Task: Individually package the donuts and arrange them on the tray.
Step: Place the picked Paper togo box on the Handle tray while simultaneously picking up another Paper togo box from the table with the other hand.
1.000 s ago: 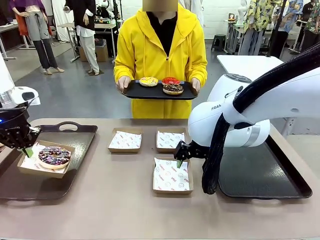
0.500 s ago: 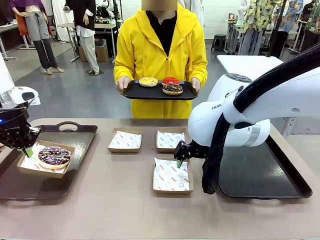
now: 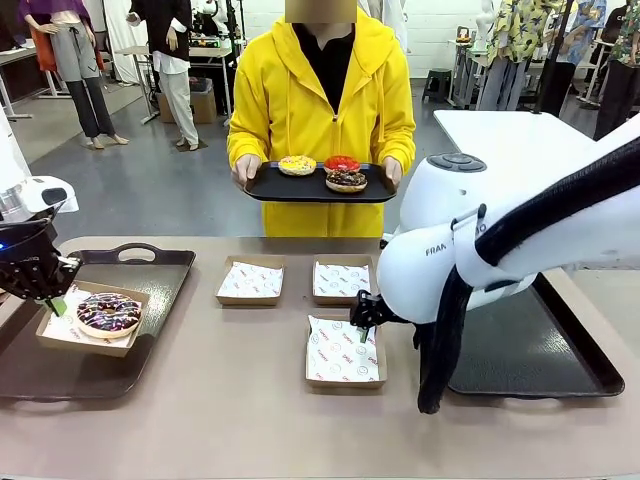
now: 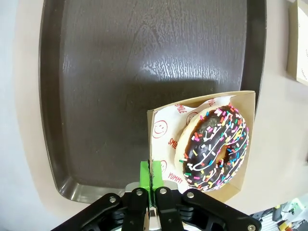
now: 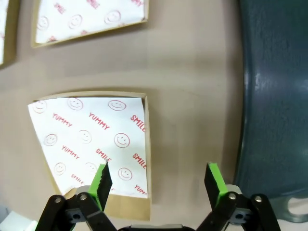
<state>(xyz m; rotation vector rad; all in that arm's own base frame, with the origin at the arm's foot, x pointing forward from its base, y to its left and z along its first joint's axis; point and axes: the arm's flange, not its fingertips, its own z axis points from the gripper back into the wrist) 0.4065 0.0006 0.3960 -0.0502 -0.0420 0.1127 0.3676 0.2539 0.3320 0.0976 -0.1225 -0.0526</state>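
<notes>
A chocolate donut with coloured sprinkles [image 3: 109, 313] [image 4: 215, 147] lies in a paper-lined cardboard box [image 3: 60, 335] [image 4: 163, 126] held just above the dark left tray [image 3: 130, 270] [image 4: 120, 72]. My left gripper [image 3: 50, 300] [image 4: 150, 175] is shut on that box's left wall. My right gripper [image 3: 362, 326] [image 5: 159, 182] hangs open over the far right corner of an empty lined box [image 3: 343, 352] [image 5: 91, 139]. Across the table a person holds a black tray [image 3: 275, 187] with a yellow donut [image 3: 297, 163], a red donut [image 3: 342, 161] and a dark chocolate donut [image 3: 346, 179].
Two more empty lined boxes [image 3: 250, 281] [image 3: 341, 280] sit side by side at mid-table. A second dark tray [image 3: 540, 360] [image 5: 274, 96] lies on the right, under my right arm, whose black cable sleeve [image 3: 440, 350] hangs over its left edge.
My right gripper has turned a little over the empty box's corner. The left gripper and its box have stayed put.
</notes>
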